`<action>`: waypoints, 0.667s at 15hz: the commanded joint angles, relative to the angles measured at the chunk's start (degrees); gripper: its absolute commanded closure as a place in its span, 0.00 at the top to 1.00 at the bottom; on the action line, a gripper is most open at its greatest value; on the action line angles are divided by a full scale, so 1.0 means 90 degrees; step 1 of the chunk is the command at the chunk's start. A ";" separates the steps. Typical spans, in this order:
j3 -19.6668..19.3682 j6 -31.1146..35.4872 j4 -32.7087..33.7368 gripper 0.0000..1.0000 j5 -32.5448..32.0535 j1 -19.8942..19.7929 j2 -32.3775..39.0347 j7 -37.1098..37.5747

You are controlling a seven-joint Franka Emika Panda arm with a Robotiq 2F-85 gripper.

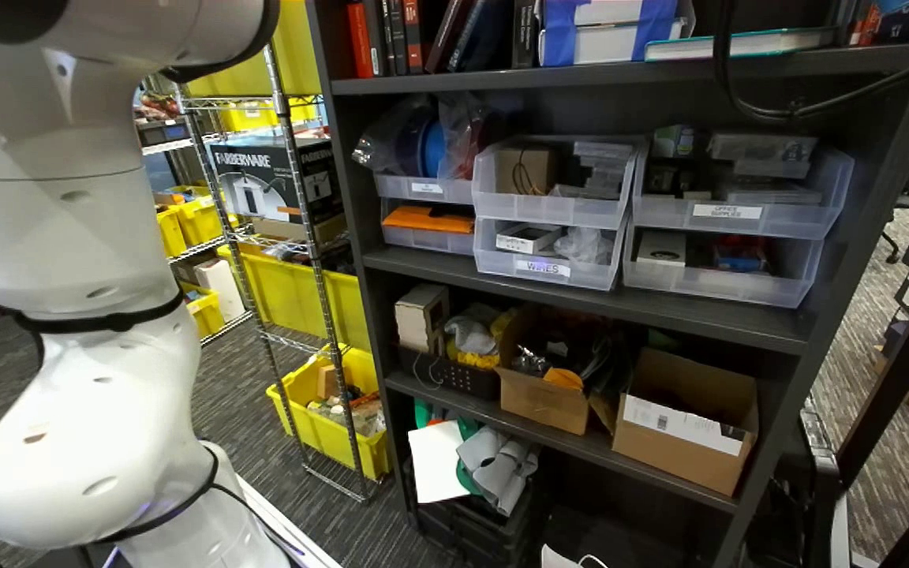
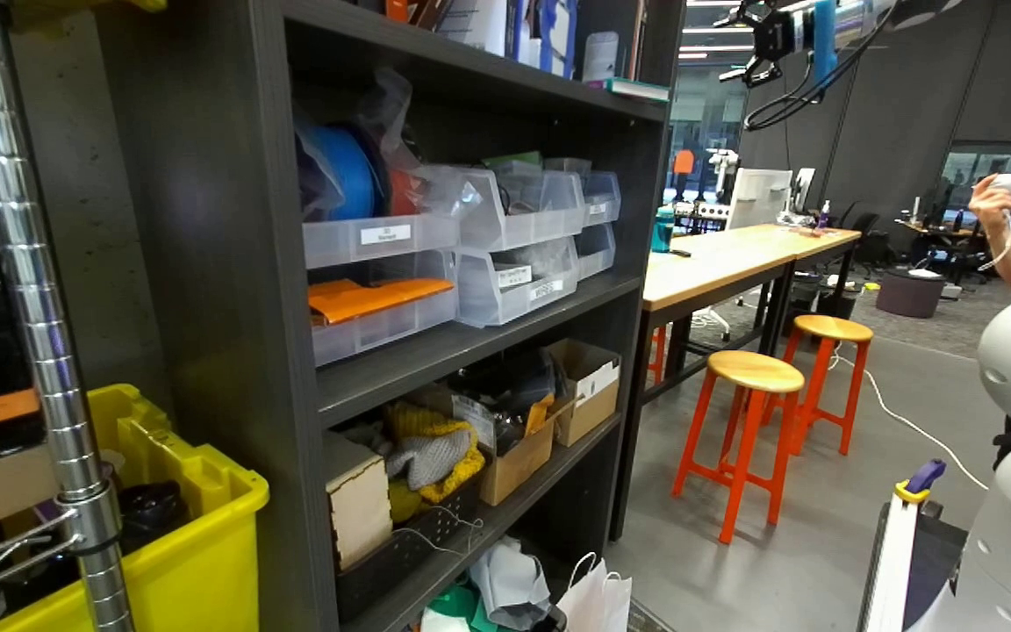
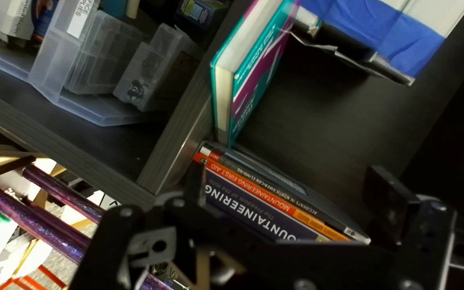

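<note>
At the left you have the wire rack (image 2: 36, 263), with a yellow bin (image 2: 207, 570) on it, and to its right the dark bookcase (image 2: 216, 307). On the upper shelf (image 1: 494, 80), upright books (image 1: 395, 39) stand at the left end and a blue-and-white bundle (image 1: 612, 39) sits to their right; clear bins (image 1: 518, 207) line the shelf below (image 1: 423, 272). Farther right on the upper shelf a teal book (image 1: 738, 46) lies flat, and just beside it, at the right end, you see the mountaineering books (image 3: 256, 201) standing on edge. They are nearest your gripper (image 2: 731, 46), which hangs to the right of the bookcase in an exterior view, its jaws spread wide, released and gripping nothing. In the wrist view you look between its fingers (image 3: 387, 201) at their spines. Farthest right, a long table (image 2: 716, 263) reaches toward the far side, and two stools (image 2: 753, 370) with orange legs stand nearer you.
</note>
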 commanded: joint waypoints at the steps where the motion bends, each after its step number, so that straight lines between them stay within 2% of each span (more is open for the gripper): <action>1: 0.0147 -0.0398 0.0685 1.00 0.0445 -0.0462 0.0573 0.0243; 10: 0.0948 -0.0959 0.1456 1.00 0.1075 -0.1136 0.1512 0.0964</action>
